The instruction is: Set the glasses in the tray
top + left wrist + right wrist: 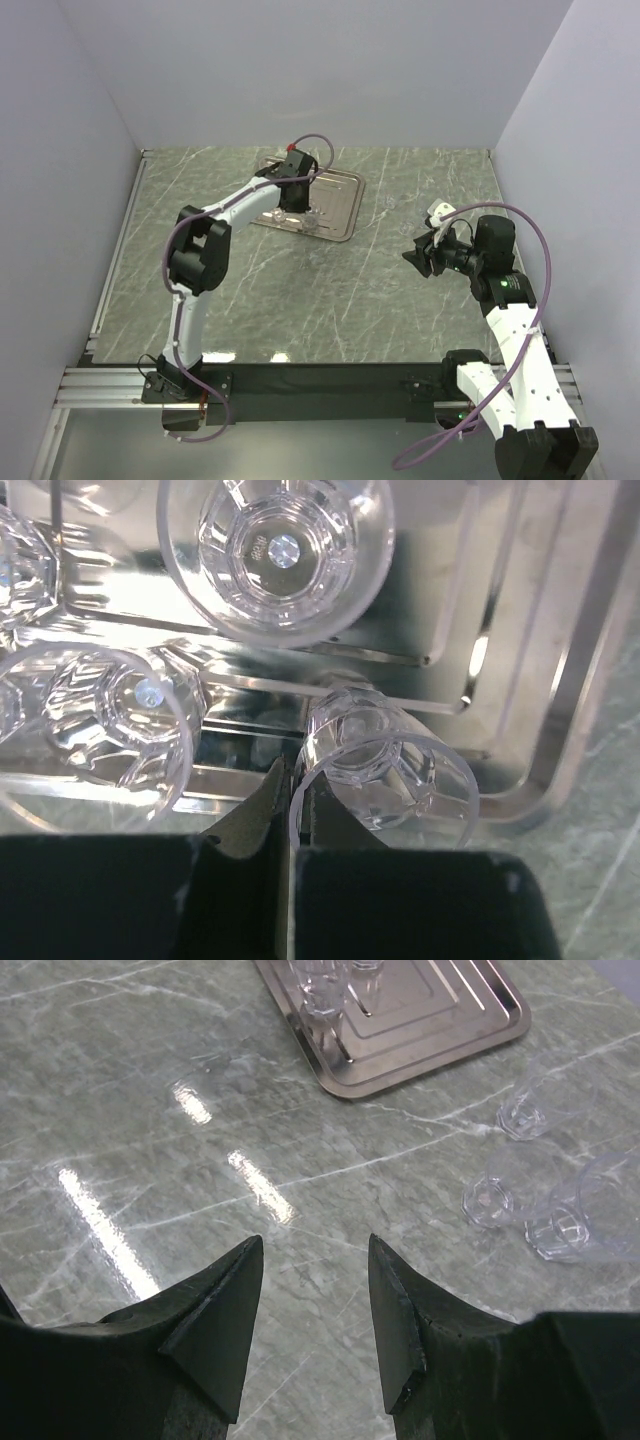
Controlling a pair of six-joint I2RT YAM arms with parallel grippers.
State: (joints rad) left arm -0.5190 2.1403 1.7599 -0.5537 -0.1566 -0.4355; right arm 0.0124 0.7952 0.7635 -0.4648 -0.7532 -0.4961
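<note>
The silver tray [335, 200] lies at the back middle of the table; it also shows in the left wrist view [560, 730] and the right wrist view [440, 1030]. My left gripper [290, 776] is over the tray's corner, shut on the rim of a clear glass [390, 770], with one finger inside the glass and one outside. Several other glasses stand in the tray, such as one [275, 550] behind and one [110, 720] to the left. My right gripper [315, 1245] is open and empty above the bare table. Three loose glasses lie behind it, one [530, 1110] farther, two [490, 1198] nearer.
The table is green-grey marble with bright light reflections [255, 1180]. Pale walls close it in at the back and both sides. A metal rail [115, 250] runs along the left edge. My right arm [500, 290] stands at the right, well away from the tray.
</note>
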